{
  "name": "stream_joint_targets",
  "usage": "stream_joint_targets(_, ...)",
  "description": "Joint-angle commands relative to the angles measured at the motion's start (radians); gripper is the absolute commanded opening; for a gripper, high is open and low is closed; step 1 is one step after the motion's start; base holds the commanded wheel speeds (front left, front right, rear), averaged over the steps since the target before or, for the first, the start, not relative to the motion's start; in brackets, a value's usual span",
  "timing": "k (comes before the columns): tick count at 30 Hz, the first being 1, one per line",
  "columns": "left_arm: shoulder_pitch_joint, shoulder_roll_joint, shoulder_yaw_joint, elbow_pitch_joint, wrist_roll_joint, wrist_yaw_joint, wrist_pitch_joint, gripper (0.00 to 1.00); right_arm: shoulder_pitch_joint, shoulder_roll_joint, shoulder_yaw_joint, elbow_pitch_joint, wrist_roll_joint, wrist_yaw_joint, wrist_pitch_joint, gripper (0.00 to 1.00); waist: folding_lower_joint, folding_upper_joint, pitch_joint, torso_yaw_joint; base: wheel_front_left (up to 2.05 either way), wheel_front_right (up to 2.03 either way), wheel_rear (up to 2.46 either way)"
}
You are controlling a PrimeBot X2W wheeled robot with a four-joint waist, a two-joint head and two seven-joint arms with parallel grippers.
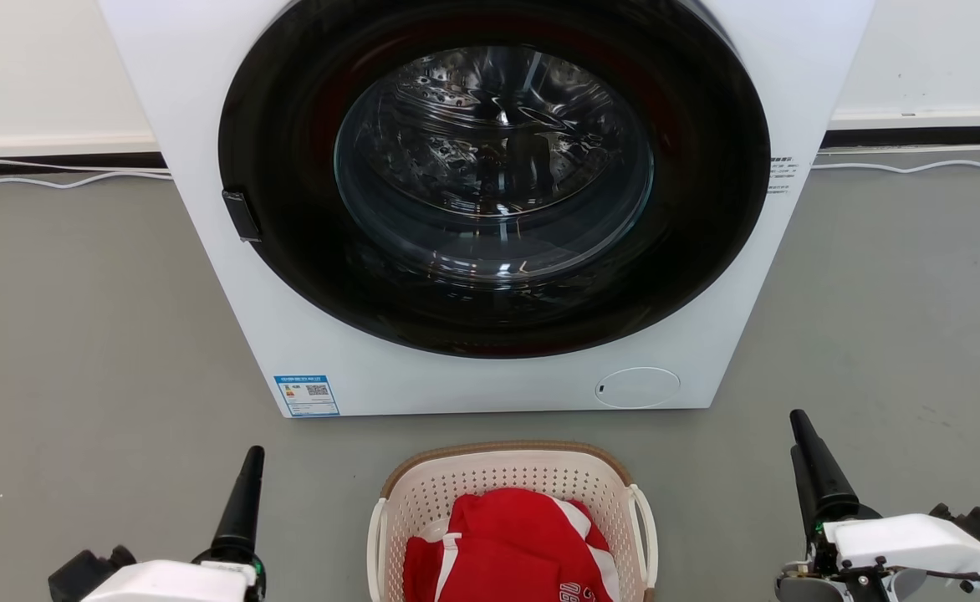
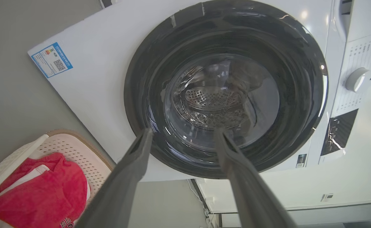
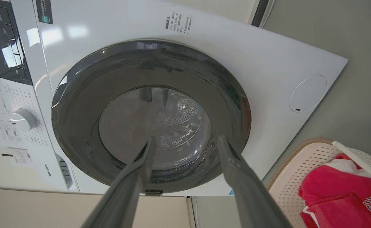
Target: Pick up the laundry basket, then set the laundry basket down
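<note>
The basket [image 1: 507, 483] stands on the floor [image 1: 80, 334] just in front of the washer [image 1: 490, 385], at the bottom middle of the head view, its near end cut by the edge; a red garment [image 1: 515, 535] with white stripes lies in it. The basket is between the two hands and neither touches it. The left hand [image 1: 252, 460] is off its left side, fingers pointing toward the washer, with bare floor between hand and left handle [image 1: 377, 535]. The right hand [image 1: 803, 431] is off its right side, further from the right handle [image 1: 645, 518] than the left hand is from its own, with its tip closer to the washer.

In the left wrist view the left hand [image 2: 183, 132] has its fingers [image 2: 131, 164] spread wide with nothing between them; they aim at the washer's door [image 2: 223, 88], and the basket [image 2: 74, 148] sits at the lower left corner, to the side of the fingers and clear of them.

In the right wrist view the right hand [image 3: 186, 139] is likewise wide and empty, aimed at the door [image 3: 150, 114]; the basket [image 3: 299, 161] sits at the lower right, beside the fingers and apart from them, the garment [image 3: 334, 186] showing inside.
</note>
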Motion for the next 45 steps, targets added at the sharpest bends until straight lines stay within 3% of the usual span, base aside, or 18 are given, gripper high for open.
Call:
stream_joint_targets(1,-0.05,0.019,-0.001,-0.04,0.057,-0.002,-0.011,1.0,-0.049,-0.011,0.012,-0.035,-0.038,0.003,-0.016,1.0,-0.0001,-0.0001,0.0,0.0,0.0,0.0,0.0)
stream_joint_targets(8,-0.049,0.017,0.003,-0.043,0.184,-0.003,-0.029,1.0,-0.053,-0.016,0.032,-0.043,-0.128,0.003,-0.033,1.0,-0.0001,-0.0001,0.001,0.0,0.0,0.0,0.0)
stream_joint_targets(20,-0.054,0.017,-0.004,-0.057,0.368,-0.003,-0.064,1.0,-0.062,-0.027,0.062,-0.048,-0.408,0.004,-0.069,1.0,-0.0001,-0.0001,0.003,-0.001,0.0,0.0,0.0)
stream_joint_targets(45,-0.065,0.046,-0.045,-0.092,0.633,-0.005,-0.137,1.0,-0.084,-0.032,0.116,-0.049,-0.71,0.006,-0.142,1.0,-0.0002,-0.0001,0.004,-0.005,0.0,0.0,0.0)
